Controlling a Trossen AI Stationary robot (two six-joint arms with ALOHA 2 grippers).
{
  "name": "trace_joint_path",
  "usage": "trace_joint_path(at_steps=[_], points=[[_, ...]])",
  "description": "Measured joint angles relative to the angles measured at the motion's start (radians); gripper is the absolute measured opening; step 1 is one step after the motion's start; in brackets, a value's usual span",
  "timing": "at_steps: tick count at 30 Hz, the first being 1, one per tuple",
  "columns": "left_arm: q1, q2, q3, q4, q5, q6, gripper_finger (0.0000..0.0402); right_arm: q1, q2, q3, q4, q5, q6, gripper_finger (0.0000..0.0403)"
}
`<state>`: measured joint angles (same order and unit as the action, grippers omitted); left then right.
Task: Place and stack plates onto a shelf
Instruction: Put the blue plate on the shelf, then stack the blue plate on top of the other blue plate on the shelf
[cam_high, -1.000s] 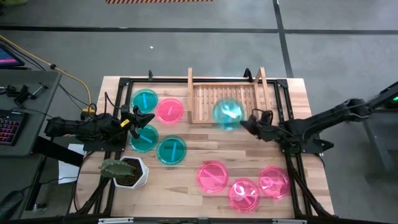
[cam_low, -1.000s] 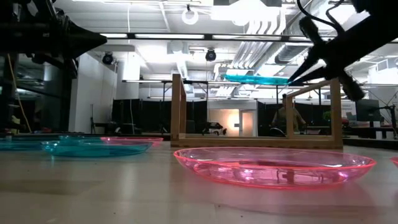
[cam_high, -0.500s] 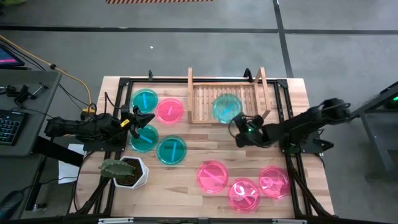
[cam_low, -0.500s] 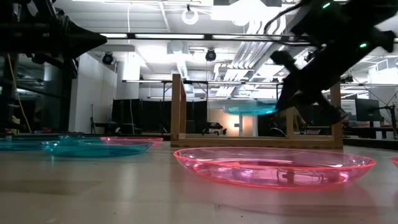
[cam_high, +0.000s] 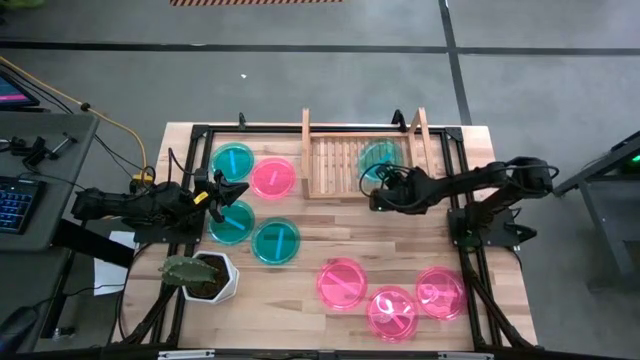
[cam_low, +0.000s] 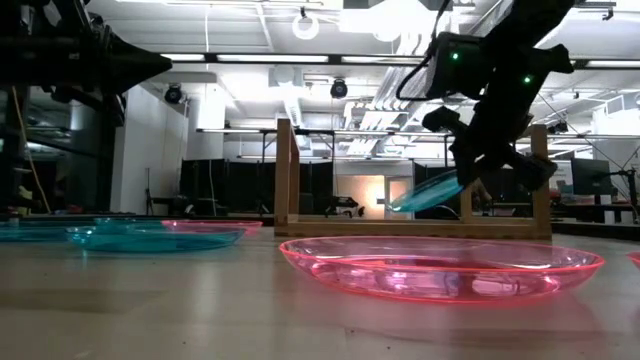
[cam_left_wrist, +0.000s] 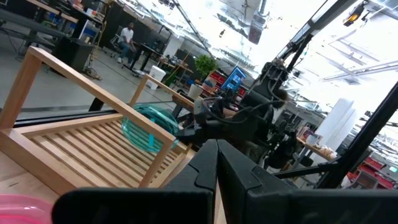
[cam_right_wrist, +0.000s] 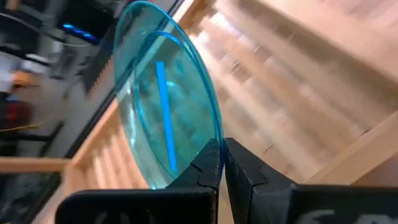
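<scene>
Teal plate (cam_high: 378, 157) | tilted over shelf (cam_high: 330, 170) | pinched by right tool (cam_high: 377, 195)

- My arms are dark, nearly black, built of jointed segments.
- My right arm (cam_low: 500, 70) carries small green indicator lights and a looping black cable.
- My fingers (cam_right_wrist: 208, 165) are matte black and tapered.

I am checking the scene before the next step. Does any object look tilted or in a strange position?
Yes. The teal plate held at its rim by the right gripper hangs clearly tilted over the shelf, one edge dipping toward the slats, not lying flat like the plates on the table.
</scene>
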<state>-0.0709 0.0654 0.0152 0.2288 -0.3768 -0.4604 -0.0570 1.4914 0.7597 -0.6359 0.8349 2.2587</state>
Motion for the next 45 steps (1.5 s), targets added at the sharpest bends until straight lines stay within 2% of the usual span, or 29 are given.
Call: trace_joint_path(at_steps=[11, 17, 31, 38, 40, 42, 45], points=[[0.0, 0.0, 0.0, 0.0, 0.0, 0.0, 0.0001, -0.076, 0.0, -0.004, -0.001, -0.066, -0.035, 0.0], [0.0, 0.0, 0.0, 0.0, 0.0, 0.0, 0.0001, -0.113, 0.0, -0.005, 0.007, -0.068, -0.046, 0.0006], [0.0, 0.0, 0.0, 0.0, 0.0, 0.0, 0.0001, -0.134, 0.0, -0.006, -0.011, -0.069, -0.064, 0.0115], [0.0, 0.0, 0.0, 0.0, 0.0, 0.0, 0.0001, -0.131, -0.021, -0.001, 0.02, -0.107, -0.066, 0.0129], [0.0, 0.0, 0.0, 0.0, 0.0, 0.0, 0.0001, -0.125, -0.033, 0.022, 0.037, -0.088, -0.118, 0.0129], [0.0, 0.0, 0.0, 0.0, 0.0, 0.0, 0.0001, -0.118, -0.047, 0.051, 0.087, -0.065, -0.249, 0.0129], [0.0, 0.0, 0.0, 0.0, 0.0, 0.0, 0.0001, -0.115, -0.06, 0.098, 0.247, -0.119, -0.616, 0.0129]])
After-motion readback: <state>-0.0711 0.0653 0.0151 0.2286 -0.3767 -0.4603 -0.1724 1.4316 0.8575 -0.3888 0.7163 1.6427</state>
